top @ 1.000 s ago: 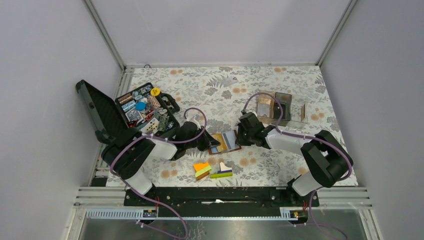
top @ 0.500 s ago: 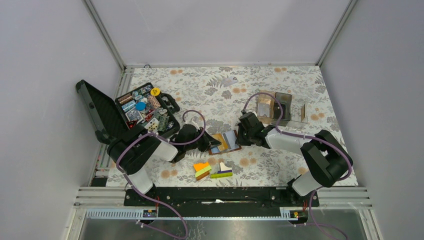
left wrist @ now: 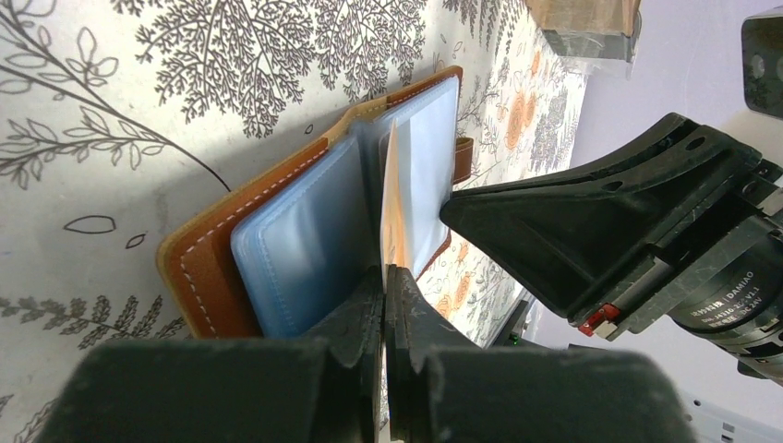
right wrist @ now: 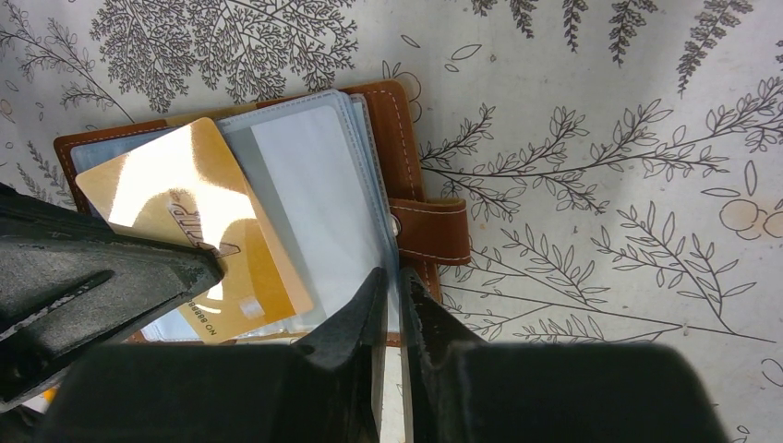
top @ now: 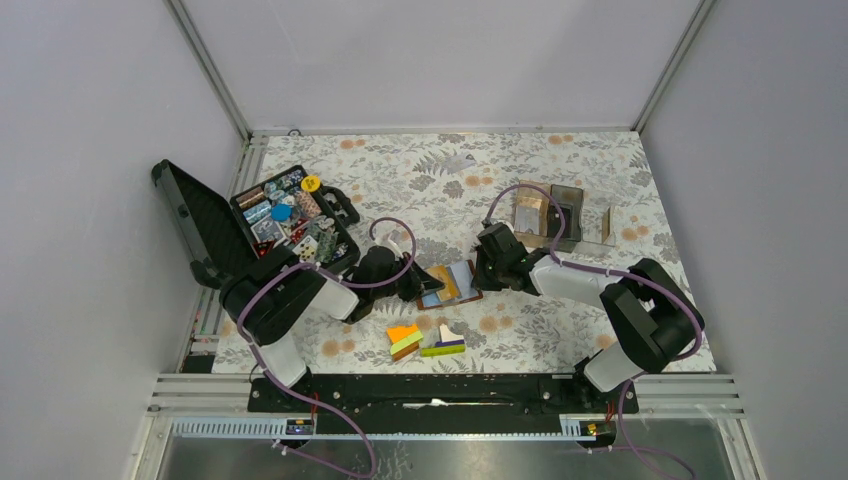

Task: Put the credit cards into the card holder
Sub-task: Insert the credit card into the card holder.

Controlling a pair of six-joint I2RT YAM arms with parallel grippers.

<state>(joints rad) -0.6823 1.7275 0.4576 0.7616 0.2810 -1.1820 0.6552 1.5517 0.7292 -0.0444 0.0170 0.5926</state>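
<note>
The brown leather card holder (top: 462,282) lies open on the floral cloth, its clear sleeves (right wrist: 314,185) facing up and its snap tab (right wrist: 432,231) to the right. My left gripper (left wrist: 384,277) is shut on a gold credit card (right wrist: 189,217), held on edge over the sleeves; it shows edge-on (left wrist: 395,198) in the left wrist view. My right gripper (right wrist: 388,281) sits at the holder's tab side, its jaws pinched on the sleeve edge. No other credit cards show.
An open black tool case (top: 290,225) full of small parts stands at the left. Orange, green and purple blocks (top: 425,340) lie just in front of the holder. Clear and brown compartment boxes (top: 555,215) stand at the back right.
My left arm has crept a little toward the holder with the gold card. The right jaws have narrowed slightly on the sleeve edge.
</note>
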